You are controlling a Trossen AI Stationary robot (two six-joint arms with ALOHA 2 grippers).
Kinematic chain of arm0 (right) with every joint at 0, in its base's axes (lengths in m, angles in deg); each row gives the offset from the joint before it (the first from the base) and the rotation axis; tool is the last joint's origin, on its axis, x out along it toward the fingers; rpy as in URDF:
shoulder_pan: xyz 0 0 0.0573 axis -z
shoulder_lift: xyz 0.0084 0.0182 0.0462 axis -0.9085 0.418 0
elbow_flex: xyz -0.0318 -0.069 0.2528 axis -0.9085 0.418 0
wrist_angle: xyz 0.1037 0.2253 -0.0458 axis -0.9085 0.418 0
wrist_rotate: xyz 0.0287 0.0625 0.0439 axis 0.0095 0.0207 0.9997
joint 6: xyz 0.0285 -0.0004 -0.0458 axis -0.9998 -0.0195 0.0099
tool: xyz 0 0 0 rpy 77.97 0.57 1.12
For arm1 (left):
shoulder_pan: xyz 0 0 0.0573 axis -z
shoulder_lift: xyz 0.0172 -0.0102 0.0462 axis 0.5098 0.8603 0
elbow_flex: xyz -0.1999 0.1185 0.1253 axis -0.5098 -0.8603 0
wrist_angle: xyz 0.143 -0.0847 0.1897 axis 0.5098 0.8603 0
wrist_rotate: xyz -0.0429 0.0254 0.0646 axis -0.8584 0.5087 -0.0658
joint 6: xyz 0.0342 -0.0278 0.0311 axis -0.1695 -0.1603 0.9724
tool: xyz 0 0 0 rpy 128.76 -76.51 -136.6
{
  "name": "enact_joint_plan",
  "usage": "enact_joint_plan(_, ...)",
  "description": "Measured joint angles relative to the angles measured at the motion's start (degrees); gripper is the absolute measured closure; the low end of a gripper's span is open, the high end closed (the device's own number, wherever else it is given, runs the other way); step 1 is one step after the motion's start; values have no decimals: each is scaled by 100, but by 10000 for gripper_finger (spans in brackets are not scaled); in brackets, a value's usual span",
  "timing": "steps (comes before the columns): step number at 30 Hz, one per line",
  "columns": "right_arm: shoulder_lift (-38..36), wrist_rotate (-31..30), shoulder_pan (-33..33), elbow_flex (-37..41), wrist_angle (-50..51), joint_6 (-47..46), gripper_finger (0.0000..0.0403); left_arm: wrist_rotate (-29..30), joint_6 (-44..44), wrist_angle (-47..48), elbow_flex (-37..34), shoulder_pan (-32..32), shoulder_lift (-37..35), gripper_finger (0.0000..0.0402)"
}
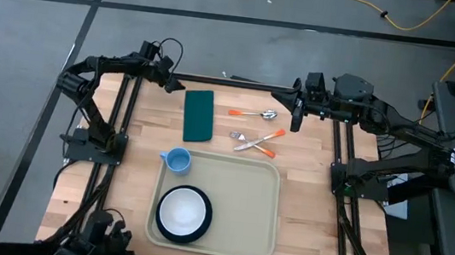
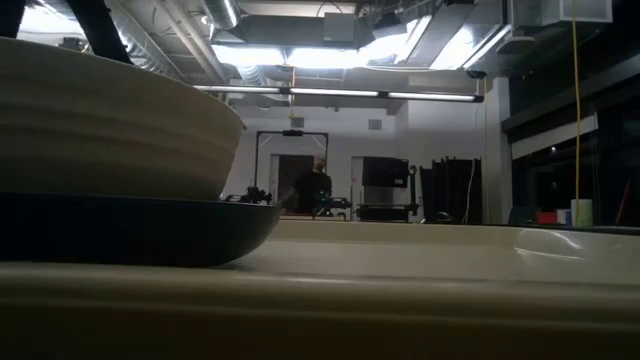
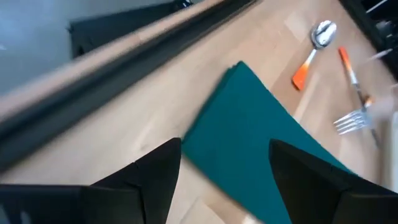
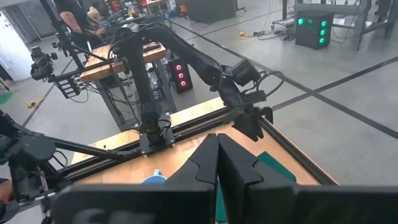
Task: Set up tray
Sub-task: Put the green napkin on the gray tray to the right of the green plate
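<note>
The tray (image 1: 235,210) lies on the wooden bench (image 1: 305,196) at its near middle, holding a white bowl on a dark plate (image 1: 184,214) in its left near corner. A blue cup (image 1: 177,160) touches the tray's far left corner. Beyond lie a green napkin (image 1: 199,115), then a fork (image 1: 256,139) and spoon (image 1: 253,113). The left gripper (image 1: 172,83) hovers by the napkin, jaws part open and empty. The right gripper (image 1: 296,122) hangs near the spoon, jaws closed, empty.
</note>
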Motion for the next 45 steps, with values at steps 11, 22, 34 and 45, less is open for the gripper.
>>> enact_joint_plan(11,0,2,0,-2,9,-13,393,-81,-558,-275,0,44,528,164)
enact_joint_plan(22,0,2,-1,-2,15,-15,393,1359,-233,410,617,546,528,164)
enact_joint_plan(34,0,2,-2,-2,23,-11,393,2214,133,2098,1750,822,1050,164)
enact_joint_plan(45,0,2,-1,-2,23,5,392,1893,413,2412,1873,941,1152,164)
